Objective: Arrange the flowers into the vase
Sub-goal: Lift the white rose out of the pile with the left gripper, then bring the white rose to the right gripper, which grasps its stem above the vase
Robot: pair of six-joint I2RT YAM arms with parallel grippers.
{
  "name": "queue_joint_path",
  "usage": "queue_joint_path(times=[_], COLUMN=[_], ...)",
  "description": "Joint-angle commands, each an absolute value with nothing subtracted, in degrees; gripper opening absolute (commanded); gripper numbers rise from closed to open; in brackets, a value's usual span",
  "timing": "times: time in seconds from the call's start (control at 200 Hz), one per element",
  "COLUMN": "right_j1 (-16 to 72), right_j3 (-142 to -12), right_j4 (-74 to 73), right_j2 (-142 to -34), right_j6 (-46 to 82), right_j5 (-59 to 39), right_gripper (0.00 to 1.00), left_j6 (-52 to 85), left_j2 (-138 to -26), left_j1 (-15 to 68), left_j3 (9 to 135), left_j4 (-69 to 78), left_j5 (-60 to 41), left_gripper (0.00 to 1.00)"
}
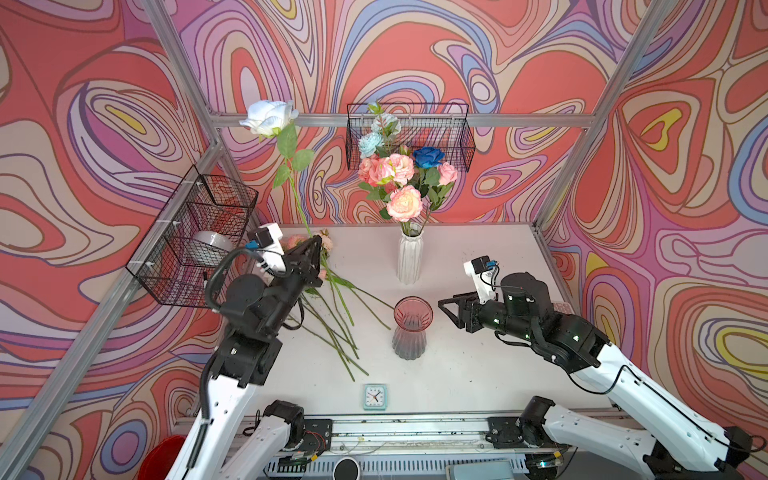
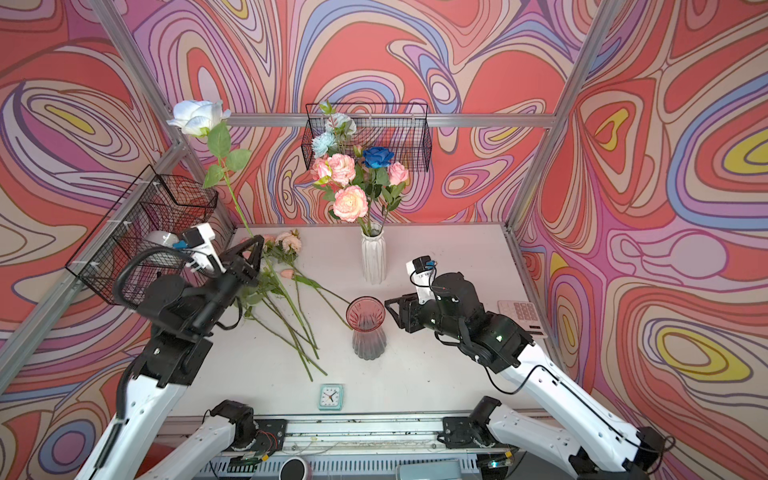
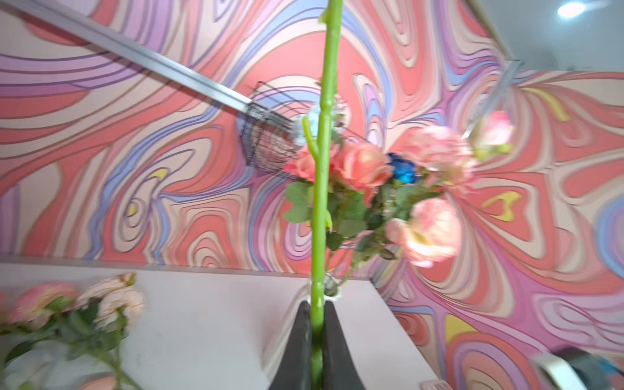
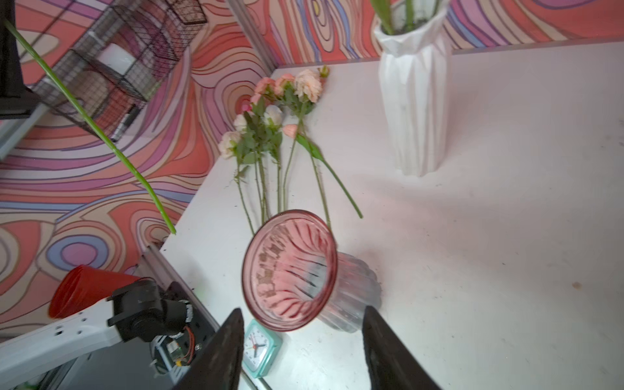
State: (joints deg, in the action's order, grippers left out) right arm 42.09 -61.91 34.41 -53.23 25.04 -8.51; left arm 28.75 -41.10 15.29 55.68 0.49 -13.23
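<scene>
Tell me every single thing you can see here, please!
table: one, white, centre
white vase: one, white, table's back
flowers in vase: several, pink, peach, blue, in the white vase
white rose: one, white, held high
loose flowers: several, pink and cream, lying on table's left
glass vase: one, pink, empty, table's middle
clock: one, teal, table's front
wire baskets: two, black, on walls
left gripper: one, black, shut on the rose's stem
right gripper: one, black, open beside glass vase

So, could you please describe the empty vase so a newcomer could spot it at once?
On the white table, in front of the white vase of roses, stands the glass vase. It is ribbed, pink at its flared mouth, grey below; unlike its neighbour, it holds nothing.
</scene>
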Motion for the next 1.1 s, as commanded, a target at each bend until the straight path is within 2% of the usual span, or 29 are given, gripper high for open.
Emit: queue_joint_path(times=[0.0,0.12,0.265,0.466,0.676,0.721,0.771,0.806,0.861,0.916,0.951,1.006,1.041,1.096], right_j1=[42.32,42.45,45.93,53.92,55.81,56.02,56.09,56.16,56.29,56.39,56.42,56.38,56.42,56.38], right_j3=[-64.40,-69.09,-75.15,-85.38,-92.35,-92.88,-93.20,-93.25,-93.07,-92.62,-92.02,-90.90,-90.37,-89.68], right_j4=[25.96,20.53,13.10,11.22,11.56,11.37,11.11,11.13,11.63,12.50,13.01,14.18,15.47,18.22], right_j2=[-53.80,-57.39,-62.99,-71.31,-77.72,-78.08,-78.06,-77.90,-77.40,-76.56,-75.73,-74.04,-72.75,-70.54], right_j6=[21.68,20.57,20.46,16.13,14.90,14.85,14.75,14.68,14.52,14.50,14.50,14.07,13.53,12.29], right_j5=[-19.66,-26.92,-30.90,-29.11,-27.36,-27.25,-27.03,-26.82,-25.93,-24.40,-23.31,-21.55,-20.25,-16.48], right_gripper=[0.62,0.64,0.67,0.70,0.68,0.63,0.52,0.41,0.17,0.00,0.00,0.00,0.00,0.00], left_j6=[31.54,35.41,40.92,45.68,44.87,44.82,44.79,44.59,44.20,42.08,40.48,38.83,37.86,36.58], left_j2=[-36.74,-35.37,-36.19,-38.73,-41.10,-41.54,-41.90,-42.12,-42.37,-42.30,-42.19,-42.03,-42.01,-41.69], left_j1=[15.36,15.32,15.50,17.56,21.10,21.47,21.89,21.97,21.97,21.98,22.02,22.04,22.02,21.99], left_j3=[54.38,53.88,52.02,50.76,50.99,50.94,50.80,50.73,50.65,51.10,51.50,51.76,51.99,52.39], left_j4=[-2.96,-1.50,4.64,13.64,15.72,15.94,16.13,15.86,15.06,11.42,8.60,5.87,4.07,1.21], left_j5=[-33.82,-46.65,-55.81,-62.19,-65.30,-65.87,-66.18,-65.95,-65.08,-62.67,-60.71,-58.16,-56.34,-52.95], left_gripper=[0.00,0.00,0.00,0.00,0.00,0.00,0.00,0.00,0.00,0.29,0.49,0.72,0.82,0.89])
